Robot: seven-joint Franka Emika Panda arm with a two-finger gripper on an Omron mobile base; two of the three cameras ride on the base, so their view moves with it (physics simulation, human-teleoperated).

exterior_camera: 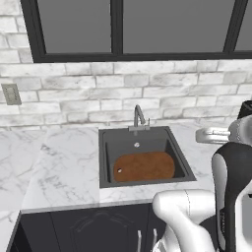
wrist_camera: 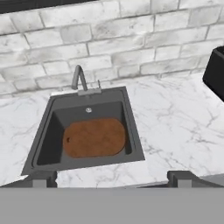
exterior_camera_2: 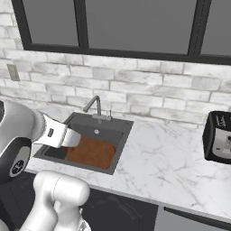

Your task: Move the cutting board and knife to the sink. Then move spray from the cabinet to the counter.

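We see the cutting board [exterior_camera: 144, 166] lying flat on the bottom of the sink [exterior_camera: 106, 162], toward the basin's right and front walls, with bare black floor showing along its left side and behind it. The faucet [exterior_camera: 139, 116] rises from the sink's back rim, at the middle. The sink is set into the desk [exterior_camera: 64, 167], whose white marble runs to either side of it, below a pale brick wall [exterior_camera: 123, 88] and a dark-framed window [exterior_camera: 115, 27]. A dark toaster [exterior_camera_2: 217, 137] stands on the desk well to the right of the sink, near the back edge. In the hand view our fingers [wrist_camera: 111, 178] stand spread fully apart above the desk's front edge, holding nothing, each tip [wrist_camera: 41, 178] clear of the board.
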